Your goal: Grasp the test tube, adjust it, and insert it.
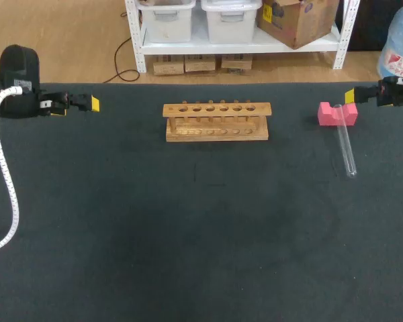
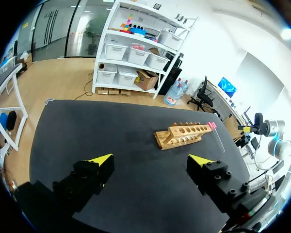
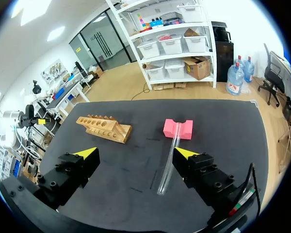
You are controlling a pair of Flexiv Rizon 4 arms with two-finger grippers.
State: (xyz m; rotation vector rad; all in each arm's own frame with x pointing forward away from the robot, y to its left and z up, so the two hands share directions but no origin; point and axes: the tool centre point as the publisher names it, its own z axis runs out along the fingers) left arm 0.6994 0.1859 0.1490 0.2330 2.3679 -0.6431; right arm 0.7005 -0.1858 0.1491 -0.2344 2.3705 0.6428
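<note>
Left end effector (image 2: 149, 159) and right end effector (image 3: 136, 153) gape, seemingly empty.

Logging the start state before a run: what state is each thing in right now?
test tube: lying down, one end propped on the pink block, ungrasped.
pink block: notch up, tube's end resting in it.
wooden rack: upright, all six holes empty.
left pincer: open, holding nothing.
right pincer: open, holding nothing.

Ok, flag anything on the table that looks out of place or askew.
Only the test tube: it lies tilted, one end propped on the pink block, the other on the mat, not in the wooden rack, whose holes look empty. Nothing spilled or broken.
</note>
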